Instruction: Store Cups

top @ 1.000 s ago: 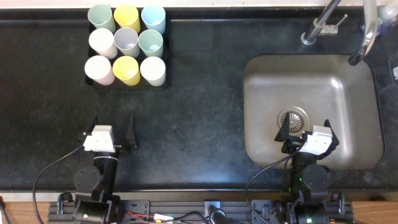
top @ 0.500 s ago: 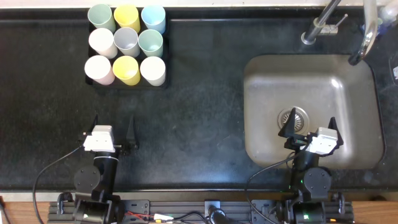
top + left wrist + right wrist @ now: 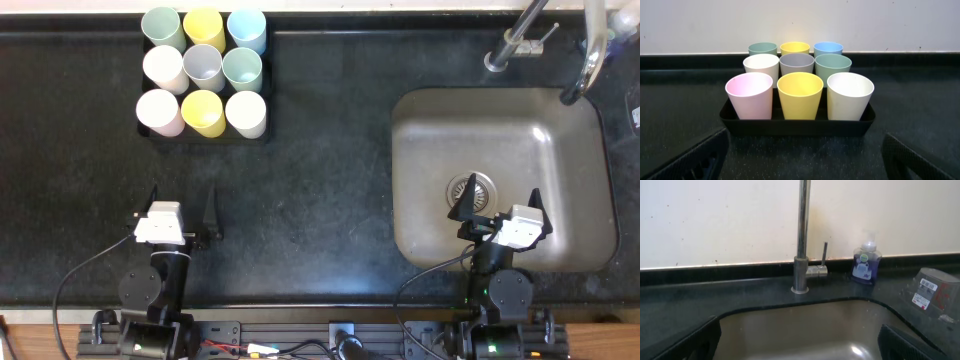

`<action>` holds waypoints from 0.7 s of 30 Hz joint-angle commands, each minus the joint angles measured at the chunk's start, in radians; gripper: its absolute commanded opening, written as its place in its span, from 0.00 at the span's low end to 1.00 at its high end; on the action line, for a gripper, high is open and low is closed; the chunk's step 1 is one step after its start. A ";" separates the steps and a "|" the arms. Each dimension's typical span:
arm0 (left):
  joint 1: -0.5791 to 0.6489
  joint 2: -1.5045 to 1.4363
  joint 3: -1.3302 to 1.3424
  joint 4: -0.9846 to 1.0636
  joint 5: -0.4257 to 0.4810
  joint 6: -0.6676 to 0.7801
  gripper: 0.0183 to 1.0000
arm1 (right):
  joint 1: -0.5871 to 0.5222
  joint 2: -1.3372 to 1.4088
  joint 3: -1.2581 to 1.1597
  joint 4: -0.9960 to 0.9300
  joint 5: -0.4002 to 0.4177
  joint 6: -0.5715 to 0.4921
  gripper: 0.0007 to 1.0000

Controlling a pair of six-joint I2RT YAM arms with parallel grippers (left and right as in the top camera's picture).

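Note:
A black tray (image 3: 204, 135) (image 3: 797, 126) stands at the counter's back left, holding several upright cups in three rows. The nearest row is a pink cup (image 3: 749, 95) (image 3: 160, 112), a yellow cup (image 3: 800, 95) and a white cup (image 3: 850, 96). White, grey, green, yellow and blue cups stand behind them. My left gripper (image 3: 181, 205) (image 3: 805, 140) is open and empty above the counter, well short of the tray and facing it. My right gripper (image 3: 497, 206) (image 3: 799, 328) is open and empty over the near part of the sink (image 3: 420, 130).
The steel sink has a drain (image 3: 472, 188) at its middle. A faucet (image 3: 801, 235) (image 3: 520, 35) rises behind it. A soap bottle (image 3: 866, 262) and a clear labelled container (image 3: 932, 295) stand at the back right. Bare black counter (image 3: 320, 200) lies between tray and sink.
My right gripper has shifted slightly to the right over the sink and then stopped. The left arm, the tray and the cups have not moved.

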 commanded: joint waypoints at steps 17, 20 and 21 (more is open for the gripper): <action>0.000 -0.008 -0.005 0.008 0.006 -0.003 1.00 | -0.005 -0.009 -0.014 0.010 -0.006 -0.003 1.00; 0.000 -0.008 -0.005 0.009 0.006 -0.003 1.00 | -0.005 -0.009 -0.014 0.011 -0.006 -0.003 1.00; 0.000 -0.008 -0.005 0.009 0.006 -0.003 1.00 | -0.005 -0.009 -0.014 0.010 -0.006 -0.003 1.00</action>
